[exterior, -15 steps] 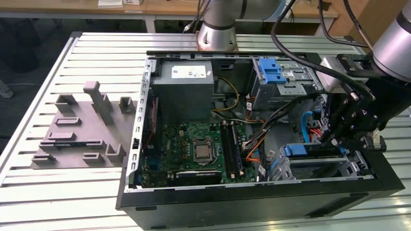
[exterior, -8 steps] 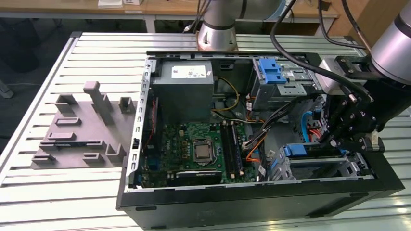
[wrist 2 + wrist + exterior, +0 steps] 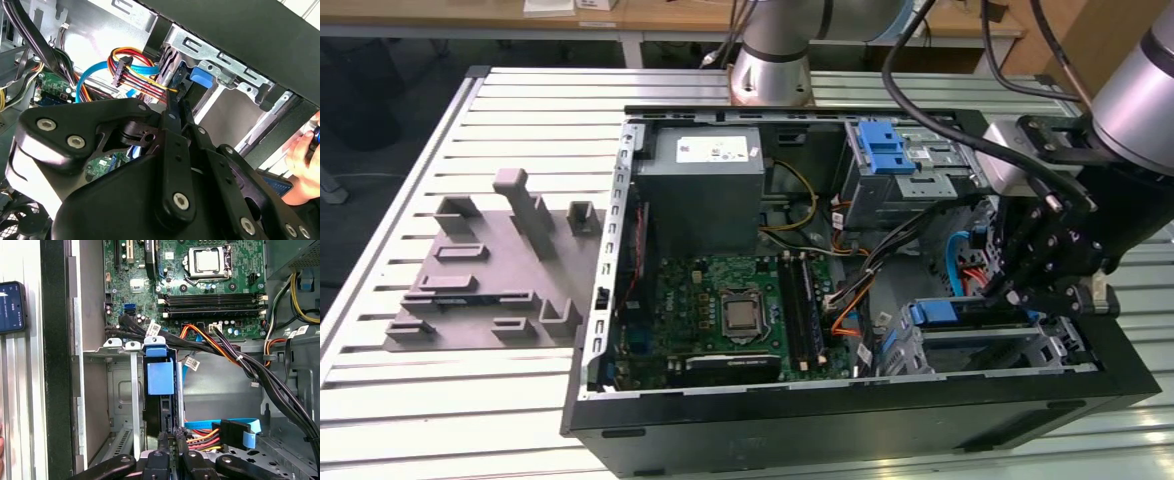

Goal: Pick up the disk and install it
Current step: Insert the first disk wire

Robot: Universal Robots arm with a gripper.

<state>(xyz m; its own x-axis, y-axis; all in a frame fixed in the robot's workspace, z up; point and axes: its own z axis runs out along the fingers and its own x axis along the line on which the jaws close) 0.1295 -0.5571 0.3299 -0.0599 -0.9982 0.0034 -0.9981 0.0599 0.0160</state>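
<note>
Tight quarters by the case wall [image 3: 55,365]: drive cage [image 3: 132,405] rails hugging the disk [image 3: 160,377] on both sides, cables [image 3: 220,347] crossing just past its blue end, bare case floor [image 3: 220,395] open alongside. Tool [image 3: 170,440] clenched, tips nearly together, in line with the disk's near edge; touching or not, cannot tell.

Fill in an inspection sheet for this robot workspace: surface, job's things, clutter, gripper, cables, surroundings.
Surface: slatted metal table bearing an open computer case.
Job's things: the disk, blue-framed, stands edge-on in the drive cage.
Clutter: grey fixture block on the exterior view's left; phone beside the case.
Gripper: gripper at the disk's near end, inside the case.
Cables: blue ribbon cable and red-orange wires lie beside the gripper.
Surroundings: a person's hand near the case; wooden desk behind.
</note>
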